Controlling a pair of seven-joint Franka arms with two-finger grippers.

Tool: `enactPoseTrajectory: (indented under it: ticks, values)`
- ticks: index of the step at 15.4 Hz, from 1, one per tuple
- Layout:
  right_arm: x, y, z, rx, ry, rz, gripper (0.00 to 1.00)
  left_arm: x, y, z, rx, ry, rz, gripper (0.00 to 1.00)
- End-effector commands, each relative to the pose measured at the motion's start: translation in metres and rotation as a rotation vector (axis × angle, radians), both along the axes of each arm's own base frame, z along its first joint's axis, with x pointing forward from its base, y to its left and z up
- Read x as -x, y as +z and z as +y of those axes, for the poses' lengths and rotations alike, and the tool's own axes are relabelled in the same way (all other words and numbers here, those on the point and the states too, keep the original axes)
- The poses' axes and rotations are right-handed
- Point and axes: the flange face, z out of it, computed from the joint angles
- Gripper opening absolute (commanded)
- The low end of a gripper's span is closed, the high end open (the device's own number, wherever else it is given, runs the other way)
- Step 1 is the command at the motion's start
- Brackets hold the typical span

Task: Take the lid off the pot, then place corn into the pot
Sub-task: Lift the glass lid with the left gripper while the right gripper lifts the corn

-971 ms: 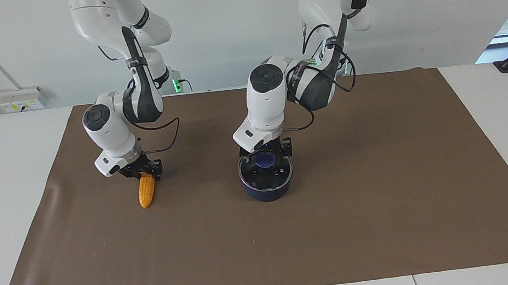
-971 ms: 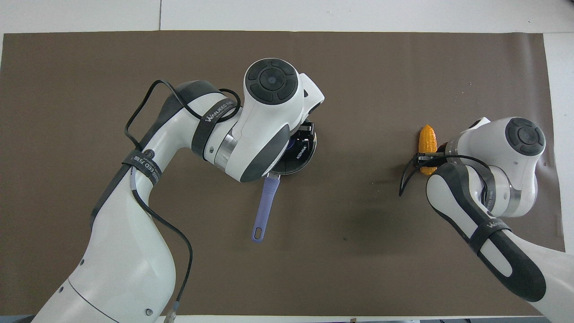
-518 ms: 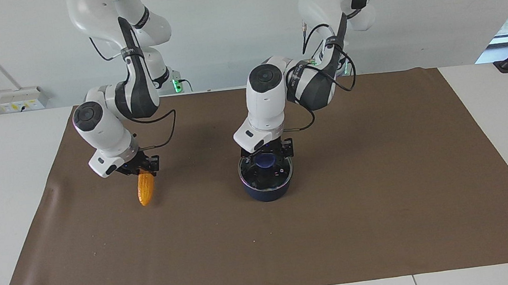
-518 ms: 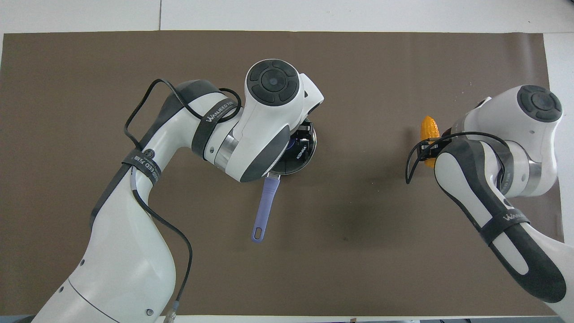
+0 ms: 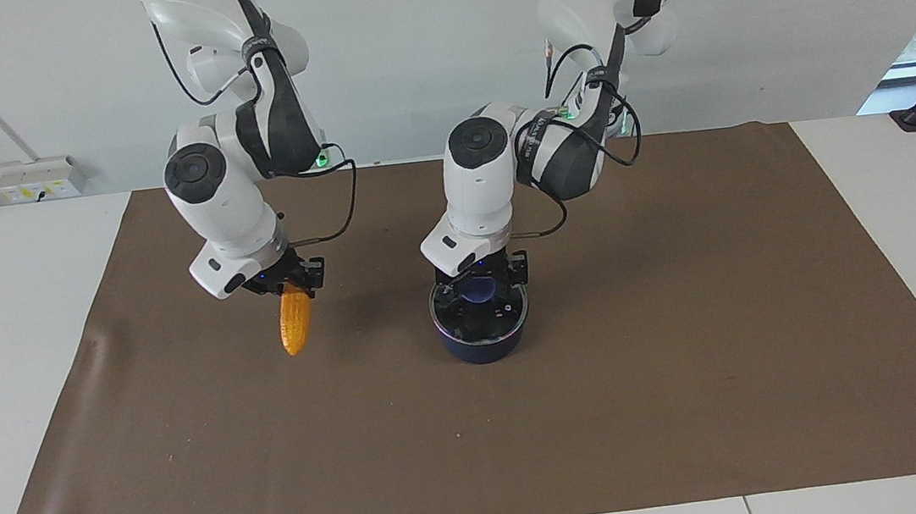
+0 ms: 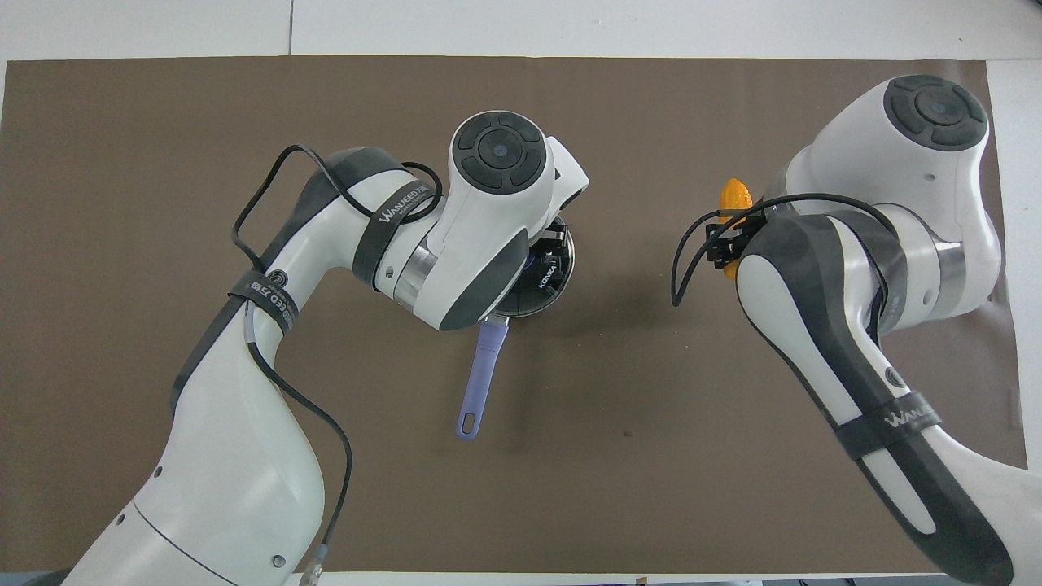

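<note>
In the facing view the pot (image 5: 482, 335) stands near the middle of the brown mat (image 5: 691, 369) with the lid (image 5: 479, 307) seated on it, and the left gripper (image 5: 479, 282) is down over the lid with its fingers either side of the blue knob (image 5: 478, 290); whether they actually pinch the knob cannot be told. Toward the right arm's end of the table the right gripper (image 5: 288, 282) is clamped around the middle of the corn (image 5: 295, 324), which is held roughly level in the air above the mat, clear of it, with open mat between it and the pot. In the overhead view the left arm's wrist covers most of the lid (image 6: 547, 281) and hides the left gripper, so only an arc of rim shows, while the pot's handle (image 6: 478, 380) points toward the robots. The right arm's forearm hides the right gripper (image 6: 727, 242) in part, and only the two ends of the corn (image 6: 735, 194) show. Nothing else lies on the mat (image 6: 163, 146).
</note>
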Motion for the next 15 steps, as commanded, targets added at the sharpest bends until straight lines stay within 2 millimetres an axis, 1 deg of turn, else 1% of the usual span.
enactPoseTrajectory:
  ticks: [1,2,3,4,5,7,9,11,12,13,14,15]
  values:
    - [-0.015,0.008,0.01,-0.001,0.001,0.005,0.0,0.002,-0.002,-0.005,-0.015,-0.021,-0.025,0.58]
    - [-0.014,0.009,0.015,-0.003,0.007,-0.001,0.0,0.002,-0.002,-0.005,-0.015,-0.02,-0.023,0.5]
    - [-0.014,0.007,0.016,-0.003,0.008,-0.001,0.0,0.003,-0.003,-0.004,-0.019,-0.02,-0.018,0.47]
    - [-0.015,0.006,0.017,-0.003,0.009,-0.001,0.0,0.003,-0.003,-0.004,-0.021,-0.02,-0.016,0.46]
    - [-0.014,0.006,0.017,-0.003,0.01,0.001,0.0,0.002,-0.004,-0.003,-0.024,-0.019,-0.014,0.42]
    - [-0.015,0.004,0.017,-0.003,0.009,0.001,0.0,0.003,-0.002,-0.004,-0.026,-0.019,-0.006,0.41]
    - [-0.015,0.004,0.018,-0.003,0.011,-0.001,0.0,0.004,0.01,-0.003,-0.027,-0.014,0.007,0.34]
    - [-0.015,0.002,0.017,-0.003,0.009,-0.001,0.0,0.006,0.027,-0.001,-0.026,-0.008,0.026,0.28]
    - [-0.016,0.002,0.017,-0.003,0.009,-0.004,0.0,0.004,0.032,0.007,-0.025,0.007,0.043,0.26]
    - [-0.015,0.002,0.018,-0.003,0.01,-0.002,0.0,0.006,0.046,0.011,-0.01,0.017,0.051,0.25]
    - [-0.015,0.002,0.018,-0.005,0.01,-0.004,0.0,0.005,0.061,0.021,0.003,0.031,0.055,0.24]
    - [-0.016,0.001,0.021,-0.007,0.007,-0.011,0.0,-0.001,0.071,0.035,0.008,0.053,0.059,0.22]
